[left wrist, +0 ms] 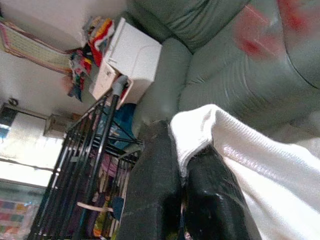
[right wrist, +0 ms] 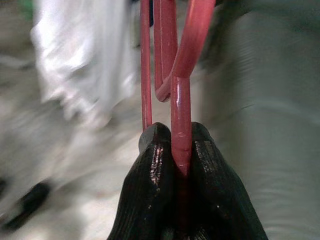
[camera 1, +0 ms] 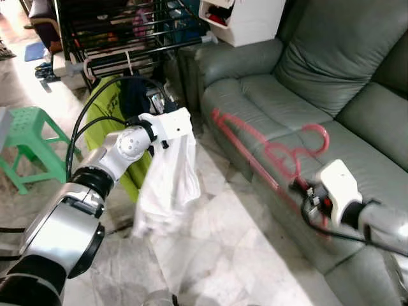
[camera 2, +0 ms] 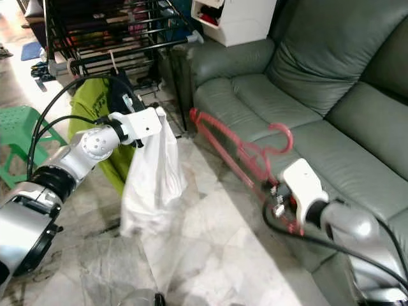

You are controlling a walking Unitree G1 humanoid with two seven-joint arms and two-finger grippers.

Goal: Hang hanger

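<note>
A red plastic hanger [camera 1: 268,153] hangs over the front of the green sofa [camera 1: 306,95], its hook pointing to the right. My right gripper [right wrist: 175,150] is shut on one of the hanger's [right wrist: 180,100] shoulders, low by the sofa seat edge [camera 2: 280,191]. My left gripper [left wrist: 182,170] is shut on the top edge of a white cloth [camera 1: 169,178], which hangs down in front of the black drying rack [camera 1: 127,32]. The left arm [camera 1: 121,153] holds the cloth above the marble floor.
A green garment [camera 1: 105,108] hangs on the rack behind the white cloth. A green plastic stool [camera 1: 29,140] stands at the left. A white box [camera 1: 245,19] sits on the sofa's armrest. Marble floor [camera 1: 223,255] lies open between the rack and sofa.
</note>
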